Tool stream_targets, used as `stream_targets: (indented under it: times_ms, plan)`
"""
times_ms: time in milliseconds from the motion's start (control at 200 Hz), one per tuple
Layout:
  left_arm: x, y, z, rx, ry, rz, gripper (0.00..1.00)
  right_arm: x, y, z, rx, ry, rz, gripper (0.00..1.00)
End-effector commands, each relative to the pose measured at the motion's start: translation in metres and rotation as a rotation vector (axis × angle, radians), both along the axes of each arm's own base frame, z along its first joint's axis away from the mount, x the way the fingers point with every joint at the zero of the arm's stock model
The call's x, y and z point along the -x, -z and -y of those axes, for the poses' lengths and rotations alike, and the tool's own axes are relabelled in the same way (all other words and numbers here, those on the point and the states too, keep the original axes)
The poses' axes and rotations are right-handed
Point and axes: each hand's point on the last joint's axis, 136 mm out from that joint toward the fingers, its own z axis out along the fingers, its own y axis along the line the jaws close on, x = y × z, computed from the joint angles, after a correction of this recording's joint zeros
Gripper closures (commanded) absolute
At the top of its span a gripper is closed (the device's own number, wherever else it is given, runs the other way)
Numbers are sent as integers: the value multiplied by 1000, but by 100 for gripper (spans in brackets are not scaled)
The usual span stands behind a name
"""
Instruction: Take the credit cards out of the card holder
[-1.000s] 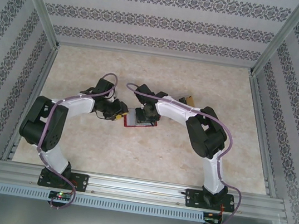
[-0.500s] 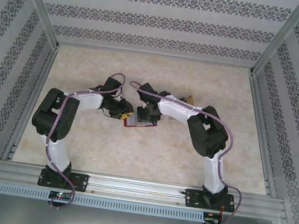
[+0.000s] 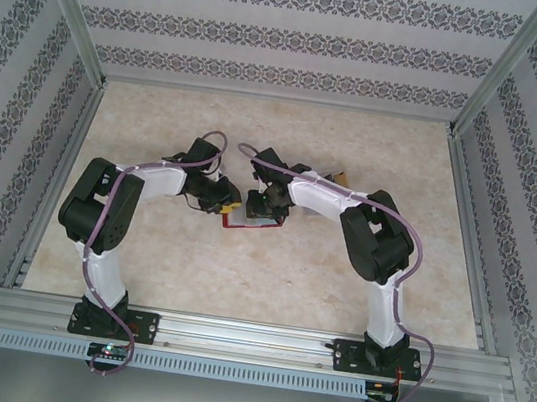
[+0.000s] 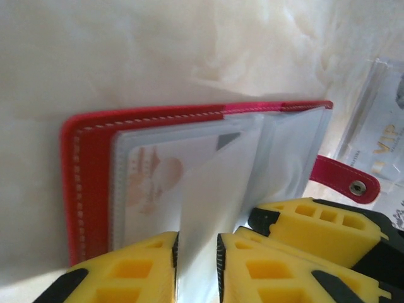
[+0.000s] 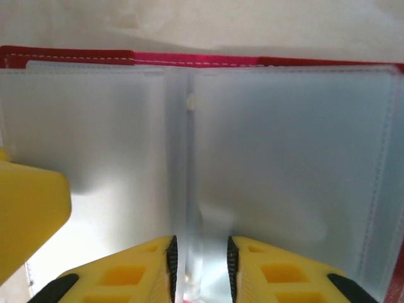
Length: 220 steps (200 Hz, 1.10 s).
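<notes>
The red card holder lies open on the table, its clear plastic sleeves fanned out. A pale card with orange print sits in the left sleeve. My left gripper is part open around one raised sleeve page. The red tab with its snap sticks out to the right. My right gripper is part open over the sleeves' middle fold. In the top view both grippers, left and right, meet over the card holder.
A light card printed "VIP" lies on the table just right of the holder. A tan card peeks out behind the right arm. Patterned walls and metal rails enclose the marble-look table.
The left arm has moved slightly right, bringing its gripper further over the holder's left side. The right gripper has stayed on the holder with only a slight shift.
</notes>
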Motion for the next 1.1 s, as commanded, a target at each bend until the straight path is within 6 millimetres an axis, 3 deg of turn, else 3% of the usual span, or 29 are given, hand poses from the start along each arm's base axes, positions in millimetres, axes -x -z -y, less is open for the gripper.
stream_targets:
  times_ms: [0,105,290,400,550,679,839,1094]
  plan:
    - [-7,-19,22,80,54,58,75,-7,-38,1,-104,26,43,65]
    - [-9,-30,38,118,82,82,74,-11,-65,11,-153,63,102,61]
    - [-12,-43,62,157,119,120,62,-6,-76,54,-112,165,164,58]
    - [-17,-39,74,154,135,117,54,-2,-79,73,-96,208,185,57]
    - [-20,-22,77,92,131,86,43,2,-82,82,-93,232,200,57]
    - [-20,-10,71,31,129,68,38,1,-85,78,-109,227,199,58]
    - [-19,-24,63,1,140,101,36,-1,-89,67,-138,195,199,59]
    - [-11,-41,12,-130,78,136,42,1,-90,18,-271,79,136,61]
